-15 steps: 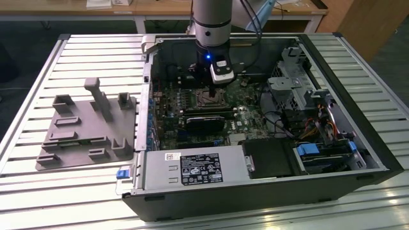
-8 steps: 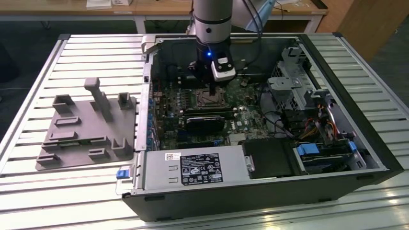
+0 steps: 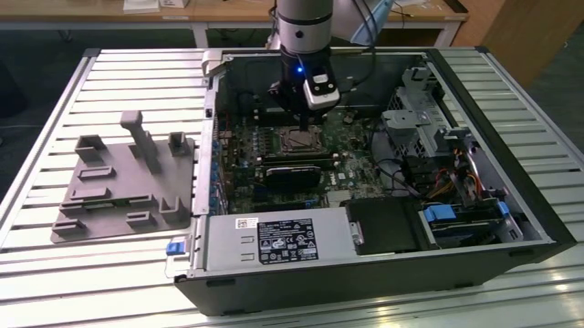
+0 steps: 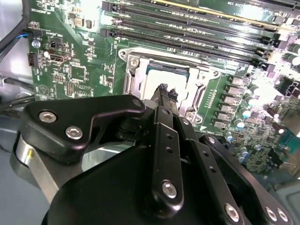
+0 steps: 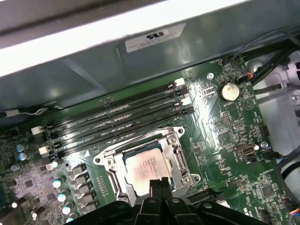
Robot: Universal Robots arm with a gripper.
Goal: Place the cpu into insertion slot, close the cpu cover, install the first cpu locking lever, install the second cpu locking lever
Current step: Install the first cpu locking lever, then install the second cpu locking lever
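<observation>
Just beyond gripper: cpu, seated, covered.

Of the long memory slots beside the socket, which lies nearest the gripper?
The memory slot bordering the cpu cover frame; the other three lie farther from the gripper, toward the case wall.

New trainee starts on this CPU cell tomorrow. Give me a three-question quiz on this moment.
1. True or false: the cpu already lies in the insertion slot.
2. The gripper fingertips are: A) spread wide, B) pinched together over the socket's edge.
3. Fill in: the cpu cover frames the chip and lies ____.

Key: 1 true; 2 B; 3 closed, flat over the socket.
</observation>
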